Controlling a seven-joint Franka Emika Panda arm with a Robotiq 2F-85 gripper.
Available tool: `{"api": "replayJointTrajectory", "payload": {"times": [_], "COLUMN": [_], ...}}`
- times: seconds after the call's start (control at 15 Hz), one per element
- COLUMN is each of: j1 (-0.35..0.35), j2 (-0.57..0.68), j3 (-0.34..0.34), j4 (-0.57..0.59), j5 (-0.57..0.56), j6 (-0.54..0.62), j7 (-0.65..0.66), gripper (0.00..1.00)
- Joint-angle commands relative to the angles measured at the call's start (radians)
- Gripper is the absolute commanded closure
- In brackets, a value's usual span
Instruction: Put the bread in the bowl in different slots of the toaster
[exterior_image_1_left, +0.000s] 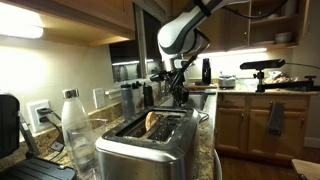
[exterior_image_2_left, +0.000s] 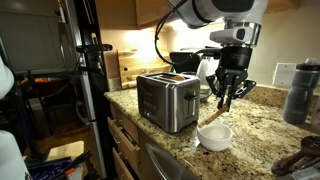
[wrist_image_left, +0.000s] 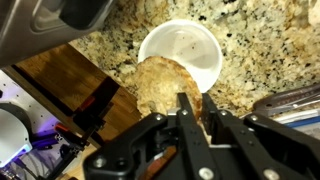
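Arm (exterior_image_1_left: 182, 35) angled down, fingers (wrist_image_left: 190, 115) tight on bread (wrist_image_left: 160, 85)

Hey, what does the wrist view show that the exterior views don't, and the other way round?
Only the wrist view: a close look at the tool shut on a bread slice, and the inside of the white bowl, bare where visible. Only an exterior view: another slice standing in a slot of the toaster, and a clear bottle. Both: the tool, the bowl and the speckled counter.
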Motion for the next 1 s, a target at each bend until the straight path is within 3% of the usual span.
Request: {"api": "replayJointTrajectory", "payload": {"times": [0.0, 0.53, 0.93], "j1": [-0.015, -0.035, -0.035], "j2": [-0.093, -0.239, -0.374], "j3": [-0.005, 0.010, 0.072], "j4": [-0.068, -0.089, -0.141], "j5": [-0.051, -0.165, -0.233], "j6": [0.060, 0.181, 0.191], "j7": [0.038, 0.030, 0.037], "gripper": [0.90, 0.90, 0.90]}}
